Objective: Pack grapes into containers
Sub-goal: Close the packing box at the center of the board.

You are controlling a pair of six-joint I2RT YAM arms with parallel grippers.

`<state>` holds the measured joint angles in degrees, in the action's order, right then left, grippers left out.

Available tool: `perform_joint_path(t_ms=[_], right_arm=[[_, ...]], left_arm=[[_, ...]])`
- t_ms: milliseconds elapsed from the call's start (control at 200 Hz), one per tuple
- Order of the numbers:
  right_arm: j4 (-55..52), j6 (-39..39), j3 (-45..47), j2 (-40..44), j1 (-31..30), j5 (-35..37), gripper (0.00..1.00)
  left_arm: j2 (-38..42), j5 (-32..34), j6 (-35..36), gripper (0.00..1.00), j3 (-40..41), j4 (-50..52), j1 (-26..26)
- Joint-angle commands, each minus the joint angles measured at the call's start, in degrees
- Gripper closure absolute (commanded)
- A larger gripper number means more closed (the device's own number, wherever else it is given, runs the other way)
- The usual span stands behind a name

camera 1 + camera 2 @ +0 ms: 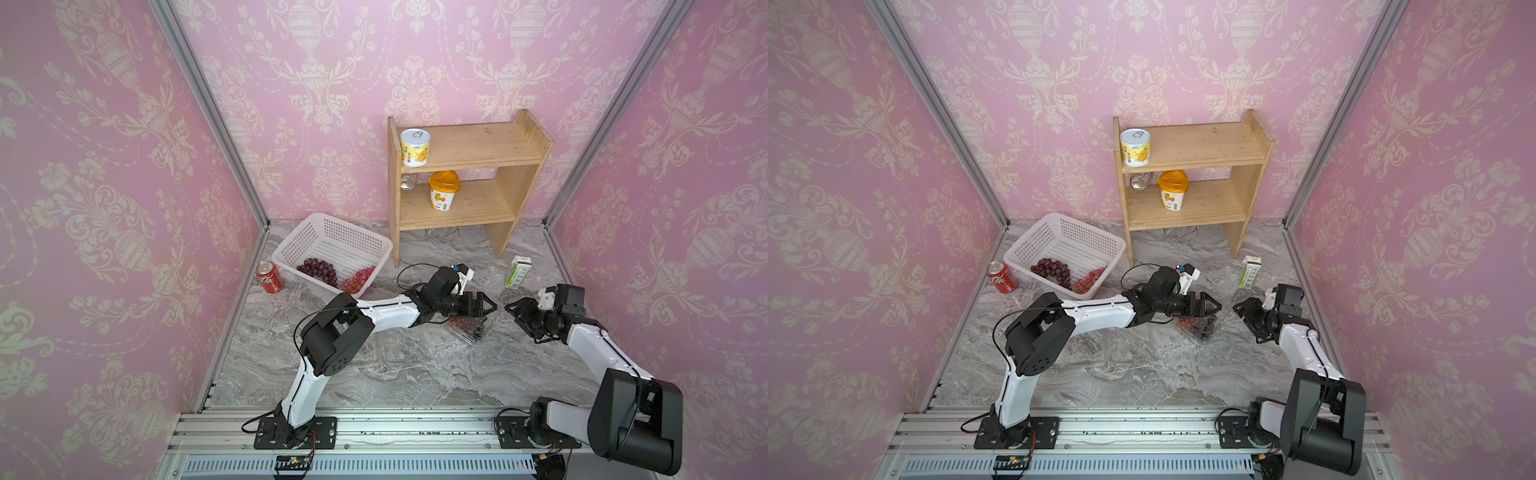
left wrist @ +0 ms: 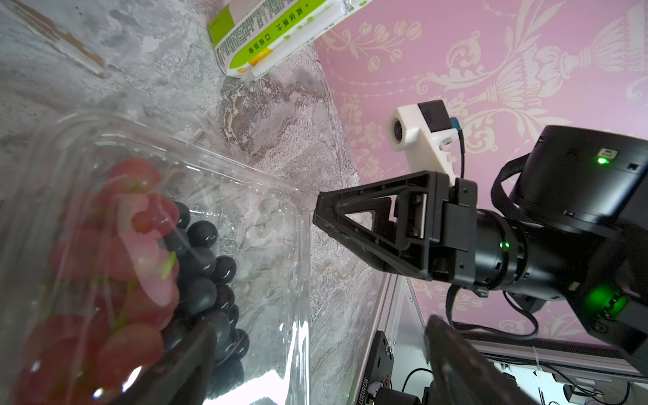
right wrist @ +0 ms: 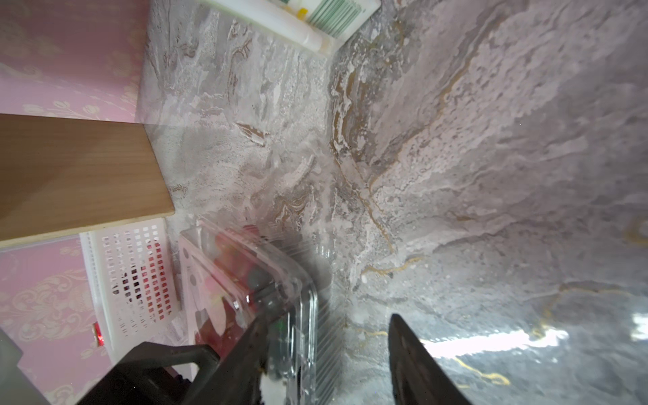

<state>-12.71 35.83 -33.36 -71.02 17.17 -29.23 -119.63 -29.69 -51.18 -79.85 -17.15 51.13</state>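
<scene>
The clear container [image 1: 471, 330] lies on the marble table [image 1: 415, 365] near its middle, between the two arms. It holds pink grapes [image 2: 122, 263] pressed against black grapes [image 2: 203, 280], seen through the plastic in the left wrist view; in both top views only a patch of red and dark fruit shows below the left arm's tip. The left gripper [image 1: 484, 305] hovers right over the container with its fingers spread wide and nothing between them. The right gripper [image 1: 513, 311] faces it from the other side, its tips just at the container's rim. Its fingers [image 3: 406, 350] stand partly apart with a clear gap, and one of them is seen through the plastic edge. Whether they touch the rim I cannot tell. More grapes lie in the white basket [image 1: 299, 245] at the back left of the table: a dark red bunch [image 1: 318, 270] and a light red bunch [image 1: 357, 280] side by side against its near wall. A red cola can [image 1: 269, 277] sits just beside the basket, toward the left wall. A wooden shelf [image 1: 511, 187] stands behind, touching the basket's corner, with a yellow tin [image 1: 414, 147] on top and an orange-lidded tub [image 1: 444, 189] and a glass jar [image 1: 408, 181] below. A green and white carton [image 1: 517, 272] stands near the right gripper.
</scene>
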Motion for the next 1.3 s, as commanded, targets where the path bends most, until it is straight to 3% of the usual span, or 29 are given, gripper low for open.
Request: perform_joint_path(t_ms=[0,330,1296], right_arm=[[6.4,2.77,1.74,-1.33,0.15,-2.7,0.47],[12.02,3.7,2.66,-5.53,-0.05,-4.28,0.59],[19.66,8.85,6.39,-7.37,-5.63,-2.08,0.74]], left_arm=[[-1.17,0.69,0.14,0.06,-0.11,0.87,0.11],[-1.36,1.0,2.05,0.06,-1.41,3.51,0.09],[-0.86,2.45,3.8,0.06,0.14,5.29,-0.07]])
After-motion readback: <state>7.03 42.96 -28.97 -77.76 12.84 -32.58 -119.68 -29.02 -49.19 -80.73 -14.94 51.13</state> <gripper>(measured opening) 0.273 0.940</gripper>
